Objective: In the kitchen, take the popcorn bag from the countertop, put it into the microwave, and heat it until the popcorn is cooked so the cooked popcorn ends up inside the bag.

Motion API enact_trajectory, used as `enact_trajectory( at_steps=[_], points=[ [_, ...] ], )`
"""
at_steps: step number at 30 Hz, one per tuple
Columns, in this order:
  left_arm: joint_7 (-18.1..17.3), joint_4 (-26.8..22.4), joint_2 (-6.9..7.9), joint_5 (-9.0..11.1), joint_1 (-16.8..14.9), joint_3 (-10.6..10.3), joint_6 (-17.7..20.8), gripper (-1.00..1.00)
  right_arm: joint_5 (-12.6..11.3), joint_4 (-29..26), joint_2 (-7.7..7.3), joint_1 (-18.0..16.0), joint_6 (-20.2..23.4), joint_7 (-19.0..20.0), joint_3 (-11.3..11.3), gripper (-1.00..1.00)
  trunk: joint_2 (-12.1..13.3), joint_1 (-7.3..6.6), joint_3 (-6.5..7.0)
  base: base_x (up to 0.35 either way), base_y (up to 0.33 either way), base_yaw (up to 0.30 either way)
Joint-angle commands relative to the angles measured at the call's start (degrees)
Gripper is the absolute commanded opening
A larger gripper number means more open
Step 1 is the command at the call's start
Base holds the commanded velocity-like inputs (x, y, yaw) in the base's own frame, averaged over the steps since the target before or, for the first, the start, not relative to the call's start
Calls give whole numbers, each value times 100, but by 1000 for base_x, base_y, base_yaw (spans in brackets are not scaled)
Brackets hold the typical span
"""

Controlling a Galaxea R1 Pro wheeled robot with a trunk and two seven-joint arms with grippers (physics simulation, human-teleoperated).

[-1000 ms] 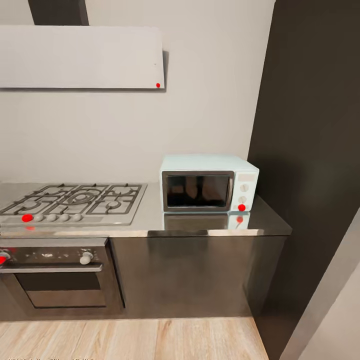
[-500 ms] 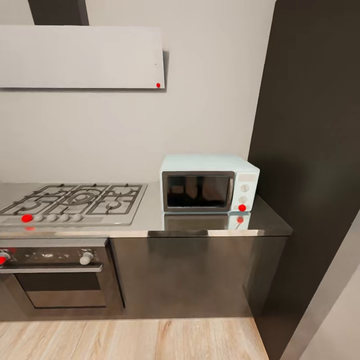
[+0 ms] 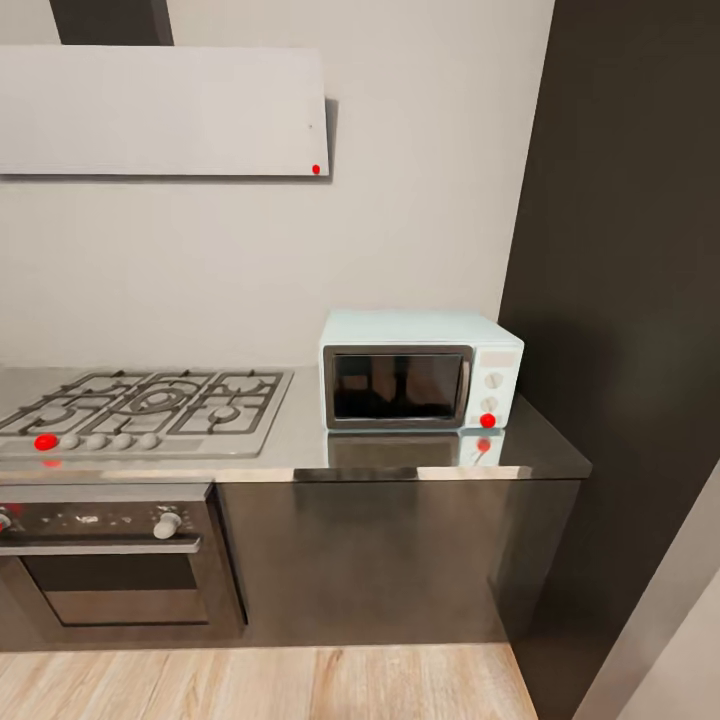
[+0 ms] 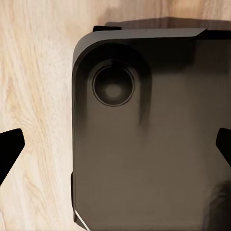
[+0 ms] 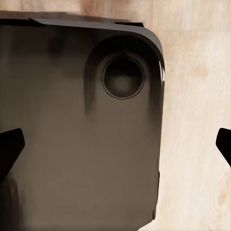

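Note:
The pale mint microwave [image 3: 420, 372] stands with its dark glass door closed at the right end of the grey countertop [image 3: 300, 445], a red dot on its knob panel. The popcorn bag is out of view. In the left wrist view my left gripper [image 4: 115, 149] is open, its dark fingertips [image 4: 9, 149] far apart over my own dark base [image 4: 149, 144] and the wood floor [image 4: 38, 96]. My right gripper [image 5: 118, 147] is open too, empty above the base [image 5: 77, 134] and floor [image 5: 197, 120].
A gas hob [image 3: 150, 400] is set into the counter left of the microwave, with a built-in oven [image 3: 105, 560] below it. A tall dark cabinet [image 3: 630, 300] closes off the right side. A pale hood [image 3: 160, 110] hangs above. Light wood floor [image 3: 260, 685] lies in front.
The whole head view has shifted slightly, the counter and microwave sitting a little lower in the picture, so the camera has moved. Nothing on the counter has moved.

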Motion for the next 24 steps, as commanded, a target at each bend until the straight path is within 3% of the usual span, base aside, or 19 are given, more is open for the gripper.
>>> enact_trajectory(
  at_steps=[1, 11, 14, 16, 18, 20, 24],
  points=[
    [4, 2, -2, 16, -1, 4, -15, 100, 3, 4, 3, -1, -24, 2, 5, 100, -2, 0, -4, 0, 0, 0],
    [12, -2, -10, 16, -1, 4, -15, 100, 21, -99, 6, 1, 1, -52, -26, 100, -2, 0, -4, 0, 0, 0],
    [13, -3, -19, 16, -1, 4, -15, 100, 96, -605, -2, 6, 34, -12, -2, 100, -2, 0, -4, 0, 0, 0],
    [13, -3, -21, 16, -1, 4, -15, 100, 413, -1236, -8, 7, 101, 6, -3, 100, -2, 0, -4, 0, 0, 0],
    [13, -3, -21, 16, -1, 4, -15, 100, 670, -1995, 0, 8, 492, 4, -16, 100, -2, 0, -4, 0, 0, 0],
    [13, -3, -21, 16, -1, 4, -18, 100, 774, -3133, 16, 8, 1420, -1, -34, 100, -2, 0, -4, 0, 0, 0],
    [21, -3, -15, 16, -1, 7, -16, 100, 800, -4976, 54, 8, 2673, -15, -51, 100, -2, 0, -4, 0, 0, 0]
  ],
)
